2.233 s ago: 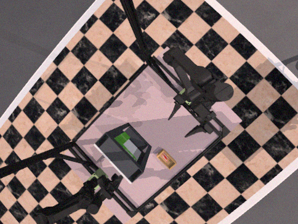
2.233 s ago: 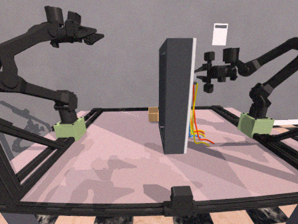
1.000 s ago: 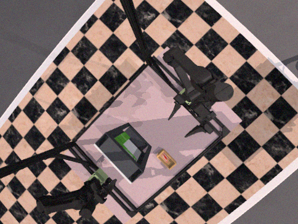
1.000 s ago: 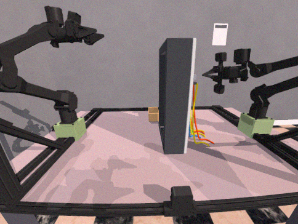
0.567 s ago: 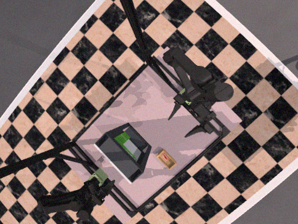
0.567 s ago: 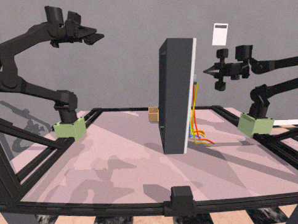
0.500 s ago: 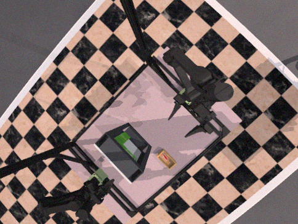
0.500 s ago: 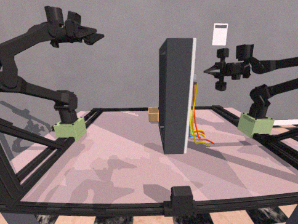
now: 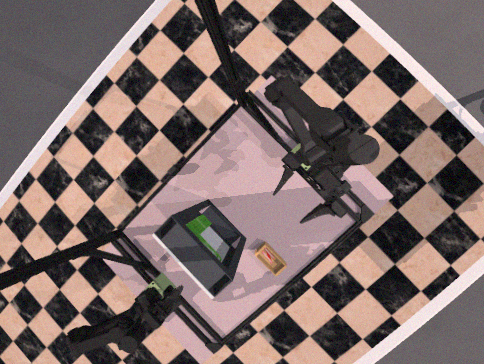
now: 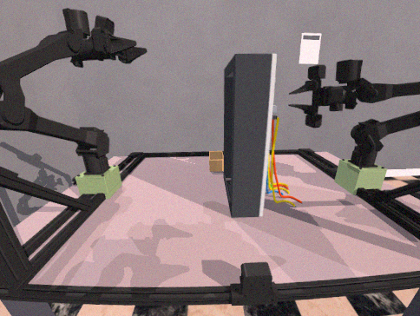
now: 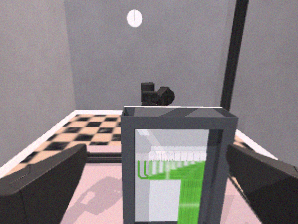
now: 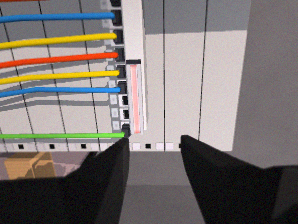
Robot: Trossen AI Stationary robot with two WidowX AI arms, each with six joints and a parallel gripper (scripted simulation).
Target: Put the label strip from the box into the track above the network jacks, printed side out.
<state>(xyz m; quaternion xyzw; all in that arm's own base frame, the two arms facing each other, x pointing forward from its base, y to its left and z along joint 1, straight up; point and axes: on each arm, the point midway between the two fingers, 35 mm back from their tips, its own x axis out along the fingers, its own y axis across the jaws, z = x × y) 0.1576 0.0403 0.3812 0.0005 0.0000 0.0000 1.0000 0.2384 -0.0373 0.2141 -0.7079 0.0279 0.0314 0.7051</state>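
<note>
The pink label strip [image 12: 136, 97] sits in the white track beside the column of network jacks [image 12: 120, 95], its far end at a dark stop [image 12: 134, 61]. My right gripper [image 12: 154, 143] is open and empty, a short way back from the panel; it also shows in the exterior view [image 10: 296, 99], level with the upper part of the cabinet [image 10: 247, 134]. My left gripper [image 10: 136, 51] is wide open and empty, high up, facing the cabinet [image 11: 177, 170]. The small orange box [image 9: 267, 261] stands on the mat, with a red mark inside that I cannot make out.
Coloured cables [image 10: 279, 191] hang from the front panel and curl onto the mat. The box also shows behind the cabinet [image 10: 216, 161]. A black frame rail [image 10: 256, 288] rings the mat. Green arm bases [image 10: 97, 180] [image 10: 360, 174] stand at the sides.
</note>
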